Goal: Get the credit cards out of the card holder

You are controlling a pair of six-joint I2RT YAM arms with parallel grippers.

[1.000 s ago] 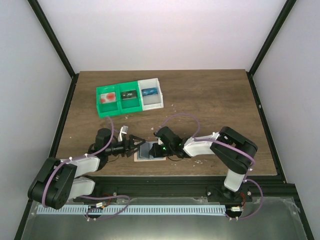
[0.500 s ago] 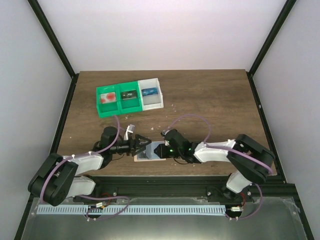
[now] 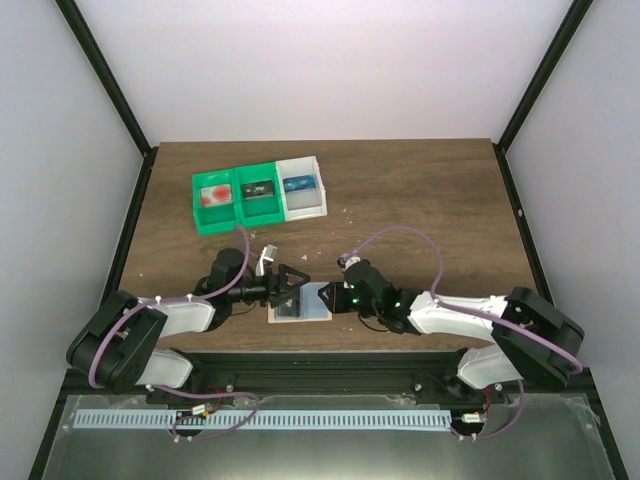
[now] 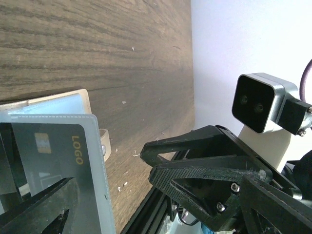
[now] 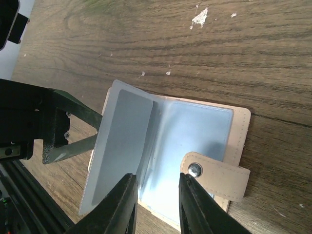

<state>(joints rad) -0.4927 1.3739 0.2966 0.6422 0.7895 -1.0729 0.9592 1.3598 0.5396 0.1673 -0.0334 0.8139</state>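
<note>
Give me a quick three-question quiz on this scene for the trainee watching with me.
1. True or false: the card holder is folded shut.
2. Pick one. The blue card lies in: A the card holder, B the white tray, C no container at all.
3. Short answer: what word is printed in gold on the grey card inside the card holder's clear sleeve?

Key: 1 false, it lies open; 2 B; 3 LOGO.
</note>
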